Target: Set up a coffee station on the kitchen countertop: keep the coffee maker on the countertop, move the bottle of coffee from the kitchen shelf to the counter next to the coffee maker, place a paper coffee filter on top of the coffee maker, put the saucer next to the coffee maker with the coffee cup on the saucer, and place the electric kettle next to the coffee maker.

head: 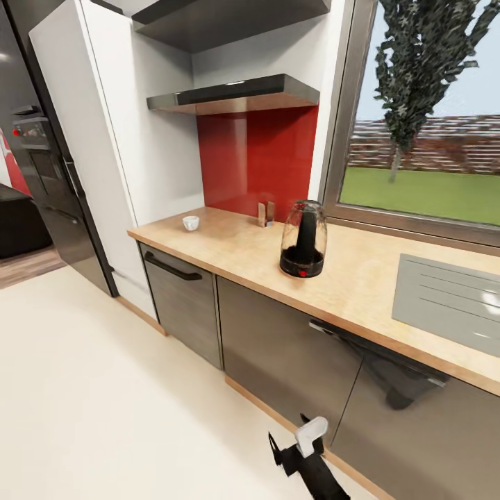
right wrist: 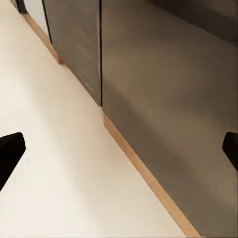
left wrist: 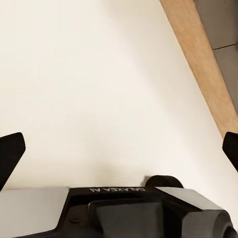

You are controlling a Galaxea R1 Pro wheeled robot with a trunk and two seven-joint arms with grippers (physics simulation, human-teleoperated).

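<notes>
On the wooden countertop stands a clear glass appliance with a black base and a red switch; I cannot tell whether it is the coffee maker or the kettle. A small white coffee cup sits near the counter's left end. Two small tan upright pieces stand against the red backsplash. My left gripper is open over bare cream floor, and my right gripper is open, facing the grey cabinet fronts. One black arm with a white part hangs low in front of the cabinets.
Two dark shelves hang above the backsplash, with nothing visible on them. A grey drainboard is set into the counter at the right, below a window. A tall white cabinet and dark appliances stand left. Open floor spreads before the cabinets.
</notes>
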